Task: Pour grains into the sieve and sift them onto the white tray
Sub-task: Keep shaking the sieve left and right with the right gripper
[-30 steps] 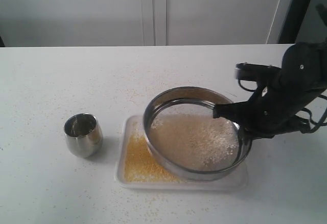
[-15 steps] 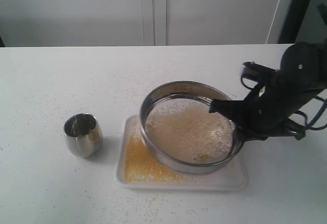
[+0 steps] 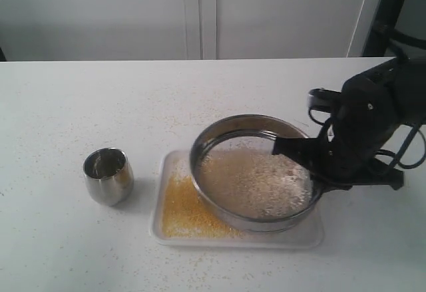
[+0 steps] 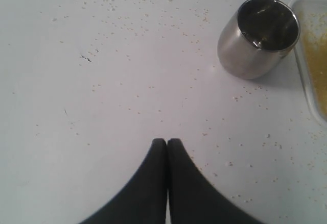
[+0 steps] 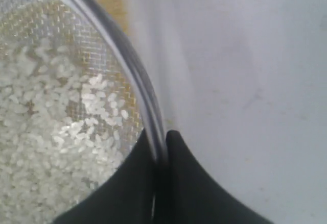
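Right now the right gripper (image 5: 161, 143) is pinching the sieve (image 3: 266, 225) by its rim above the white tray (image 3: 307, 236); the left gripper (image 4: 167, 141) is hovering, jaws pressed together.

On the bench (image 3: 66, 106), toward 5 o'clock from its middle: the white tray (image 3: 307, 237). Over the tray, covering all but its 9 o'clock strip: the sieve (image 3: 261, 224). In the sieve, heaped toward 4 o'clock: the grains (image 3: 266, 184); more on the tray's uncovered strip. At the sieve's 3 o'clock rim: the right tool (image 3: 278, 147). Grips that rim with one finger inside, one outside. At 9 o'clock from the tray, apart from it: the cup (image 3: 108, 175). Near the cup, over bare bench: the left tool (image 4: 166, 141).
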`<action>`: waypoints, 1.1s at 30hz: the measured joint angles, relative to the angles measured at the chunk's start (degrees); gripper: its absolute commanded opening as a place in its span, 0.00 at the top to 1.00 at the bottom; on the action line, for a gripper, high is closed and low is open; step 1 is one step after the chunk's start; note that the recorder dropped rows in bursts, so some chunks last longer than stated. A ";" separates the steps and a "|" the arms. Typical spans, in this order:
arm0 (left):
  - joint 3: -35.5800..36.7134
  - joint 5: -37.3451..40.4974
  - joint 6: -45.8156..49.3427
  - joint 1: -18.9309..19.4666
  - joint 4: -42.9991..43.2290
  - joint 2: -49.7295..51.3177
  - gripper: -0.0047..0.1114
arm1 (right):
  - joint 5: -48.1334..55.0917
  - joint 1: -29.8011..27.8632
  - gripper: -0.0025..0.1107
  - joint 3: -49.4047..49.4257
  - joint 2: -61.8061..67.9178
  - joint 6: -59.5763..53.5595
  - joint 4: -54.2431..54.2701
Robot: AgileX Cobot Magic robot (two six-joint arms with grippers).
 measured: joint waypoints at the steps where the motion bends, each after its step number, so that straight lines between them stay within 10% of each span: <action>1: 0.00 0.00 0.00 0.00 0.00 0.00 0.96 | 0.97 -0.57 0.98 0.00 0.00 2.46 -1.32; 33: 0.00 0.00 0.00 0.00 0.00 0.00 0.96 | 0.41 1.82 0.98 -0.46 0.37 -0.70 4.15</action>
